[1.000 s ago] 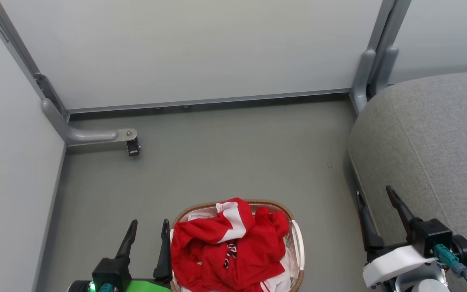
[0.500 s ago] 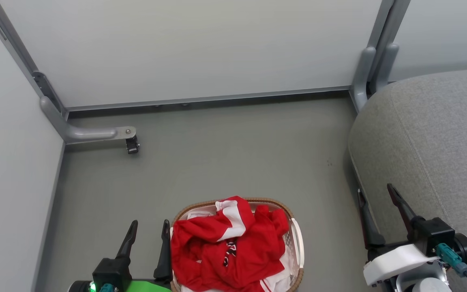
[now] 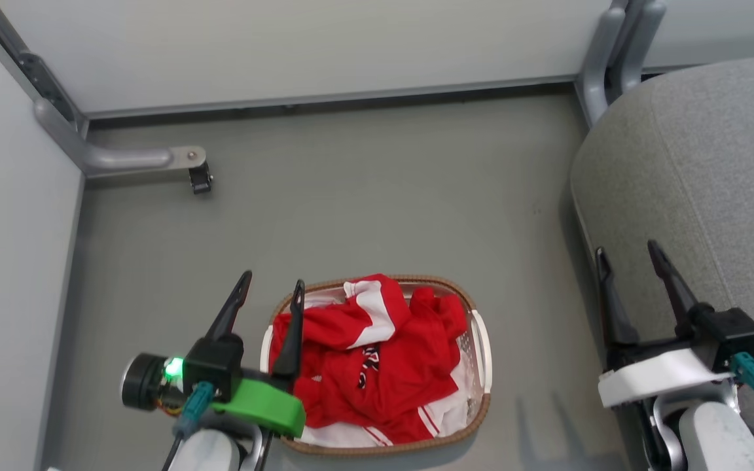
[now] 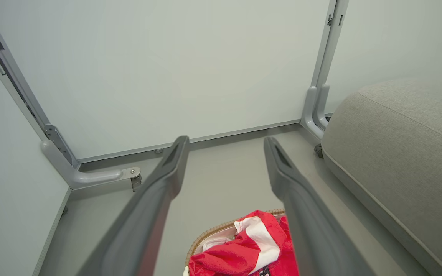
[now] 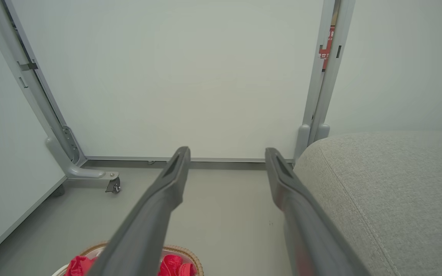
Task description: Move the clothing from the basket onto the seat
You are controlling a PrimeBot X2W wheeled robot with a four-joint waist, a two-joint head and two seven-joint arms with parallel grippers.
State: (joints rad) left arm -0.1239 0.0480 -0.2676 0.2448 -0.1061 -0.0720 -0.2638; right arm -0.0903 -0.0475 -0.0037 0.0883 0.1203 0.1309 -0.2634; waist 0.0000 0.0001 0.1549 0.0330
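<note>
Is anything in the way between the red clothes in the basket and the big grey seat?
Nothing visible blocks it. The clothing lies heaped in the open basket, with bare floor between it and the seat. The right gripper hangs open beside the seat's edge.

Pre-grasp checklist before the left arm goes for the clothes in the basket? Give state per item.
1. Left pincer open, holding nothing: ok.
2. Right pincer open, holding nothing: ok.
3. Clothing piled in the basket, top exposed: ok.
4. Left pincer centred over the pile: not ok, it sits at the basket's left rim.
5. Left pincer's height above the pile: cannot tell.
6. Seat on the robot's right, beside the right pincer: ok.
</note>
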